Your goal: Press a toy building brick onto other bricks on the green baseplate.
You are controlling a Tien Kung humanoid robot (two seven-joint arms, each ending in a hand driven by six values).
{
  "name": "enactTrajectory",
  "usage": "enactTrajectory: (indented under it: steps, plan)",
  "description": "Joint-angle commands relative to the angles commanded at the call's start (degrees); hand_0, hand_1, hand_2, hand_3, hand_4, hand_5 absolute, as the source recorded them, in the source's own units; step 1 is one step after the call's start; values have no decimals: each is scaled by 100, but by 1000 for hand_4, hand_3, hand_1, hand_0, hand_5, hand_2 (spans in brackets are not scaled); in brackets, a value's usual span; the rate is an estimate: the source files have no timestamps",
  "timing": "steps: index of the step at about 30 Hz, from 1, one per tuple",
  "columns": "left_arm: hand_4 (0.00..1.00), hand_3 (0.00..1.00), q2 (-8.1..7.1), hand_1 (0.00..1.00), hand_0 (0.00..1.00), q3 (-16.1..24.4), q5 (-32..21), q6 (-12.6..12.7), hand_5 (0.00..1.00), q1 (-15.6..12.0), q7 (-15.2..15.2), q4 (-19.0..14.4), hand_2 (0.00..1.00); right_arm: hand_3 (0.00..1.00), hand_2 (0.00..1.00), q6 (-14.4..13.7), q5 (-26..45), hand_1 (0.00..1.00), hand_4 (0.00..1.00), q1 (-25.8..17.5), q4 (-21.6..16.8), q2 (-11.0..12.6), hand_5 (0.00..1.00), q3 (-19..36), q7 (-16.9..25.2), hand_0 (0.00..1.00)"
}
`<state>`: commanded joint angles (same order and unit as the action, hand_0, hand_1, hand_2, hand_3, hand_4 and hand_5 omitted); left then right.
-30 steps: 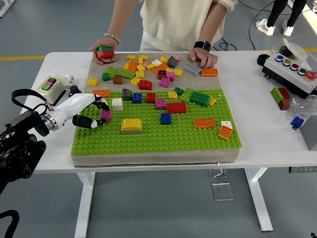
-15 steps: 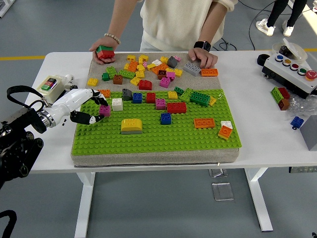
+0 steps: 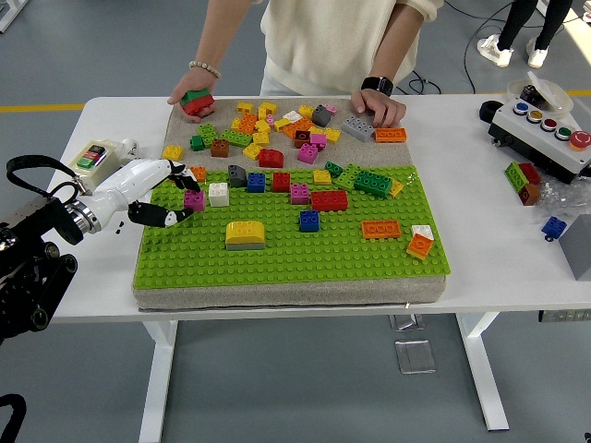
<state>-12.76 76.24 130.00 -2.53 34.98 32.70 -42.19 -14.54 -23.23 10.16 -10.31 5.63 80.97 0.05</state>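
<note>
Small magenta brick (image 3: 194, 200), square with studs on top, sitting at the left edge of the green baseplate (image 3: 286, 254), just left of a white brick (image 3: 218, 194). Left hand (image 3: 159, 192), white with dark fingertips, reaching in from the left over the baseplate's far-left corner, fingers curled around the magenta brick from above and below, thumb (image 3: 162, 218) tucked underneath; hard to tell whether the pads truly pinch it or only touch. Whether the brick stands on the baseplate studs or is lifted just clear: cannot tell.

Elsewhere on the baseplate: a yellow rounded brick on a grey one (image 3: 245, 234), a blue brick (image 3: 309, 221), a long red brick (image 3: 329, 200), an orange plate (image 3: 380, 229). Loose brick pile (image 3: 277, 129) on the grey mat behind.

At the far side, a person's hands: one (image 3: 192, 92) closed over a red-and-green brick, the other (image 3: 377, 107), with a black watch, resting beside a grey brick. Person's upper body cut off by the top edge. Forearm of the robot's left arm partly lost at the left edge. Button box (image 3: 543, 134) at far right.
</note>
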Motion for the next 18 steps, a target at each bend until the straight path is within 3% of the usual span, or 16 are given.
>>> enactTrajectory:
  steps: [18]
  plan:
    - [696, 540, -3, 562, 610, 22, -65, -141, 2, -340, -164, -734, 562, 589, 704, 21, -4, 654, 916, -36, 0, 15, 497, 36, 81, 734]
